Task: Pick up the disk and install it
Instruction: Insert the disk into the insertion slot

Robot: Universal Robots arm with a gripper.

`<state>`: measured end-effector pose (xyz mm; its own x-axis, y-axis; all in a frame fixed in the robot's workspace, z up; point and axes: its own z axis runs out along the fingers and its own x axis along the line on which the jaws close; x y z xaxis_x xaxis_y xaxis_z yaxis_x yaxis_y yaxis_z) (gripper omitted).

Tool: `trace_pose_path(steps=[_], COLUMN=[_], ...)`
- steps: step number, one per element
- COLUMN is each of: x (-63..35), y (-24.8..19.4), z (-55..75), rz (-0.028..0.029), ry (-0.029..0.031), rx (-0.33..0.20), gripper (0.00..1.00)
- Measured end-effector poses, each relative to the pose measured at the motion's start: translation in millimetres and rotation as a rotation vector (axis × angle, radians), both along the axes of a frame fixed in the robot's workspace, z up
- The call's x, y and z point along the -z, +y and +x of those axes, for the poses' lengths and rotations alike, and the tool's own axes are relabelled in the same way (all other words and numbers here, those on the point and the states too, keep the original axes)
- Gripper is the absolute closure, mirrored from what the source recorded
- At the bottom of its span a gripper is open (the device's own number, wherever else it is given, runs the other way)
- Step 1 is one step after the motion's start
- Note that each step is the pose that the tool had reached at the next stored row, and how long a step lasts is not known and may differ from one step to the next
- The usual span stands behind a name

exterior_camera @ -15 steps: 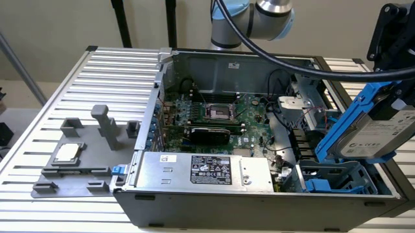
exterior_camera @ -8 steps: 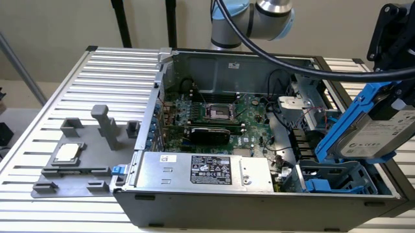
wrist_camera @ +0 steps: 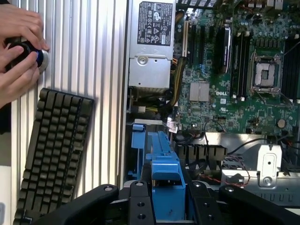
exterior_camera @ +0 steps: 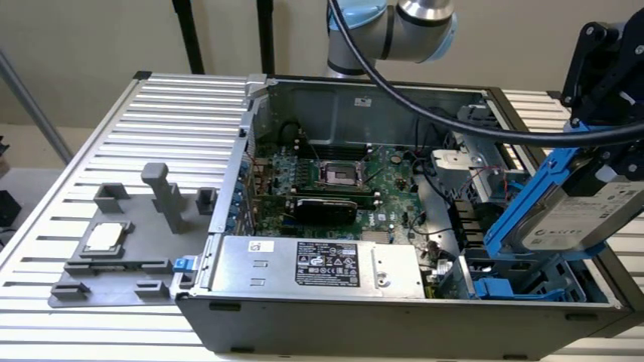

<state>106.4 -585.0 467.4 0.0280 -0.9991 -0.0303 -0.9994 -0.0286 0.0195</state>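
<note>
The disk is a silver-grey drive with a white label and blue rails along its long edges. It hangs tilted over the front corner of the open computer case, at the exterior view's right. My gripper is shut on its upper end. In the wrist view the disk's blue rail runs out from between my black fingers. It points down at the blue drive cage. That drive cage sits just under the disk's lower end.
Inside the case lie the motherboard and a silver power supply. A grey fixture holding a small square chip stands on the slatted table at the exterior view's left. A keyboard and a person's hands are beside the case.
</note>
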Motion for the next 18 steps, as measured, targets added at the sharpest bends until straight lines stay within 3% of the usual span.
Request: trace_pose_path(steps=[7, 18], x=[11.3, 22.0], y=[0.0, 0.4], z=[-0.1, 0.0], rz=[-0.0007, -0.0010], ry=[0.0056, 0.0077], rx=[0.001, 0.039], gripper=[0.67, 0.67])
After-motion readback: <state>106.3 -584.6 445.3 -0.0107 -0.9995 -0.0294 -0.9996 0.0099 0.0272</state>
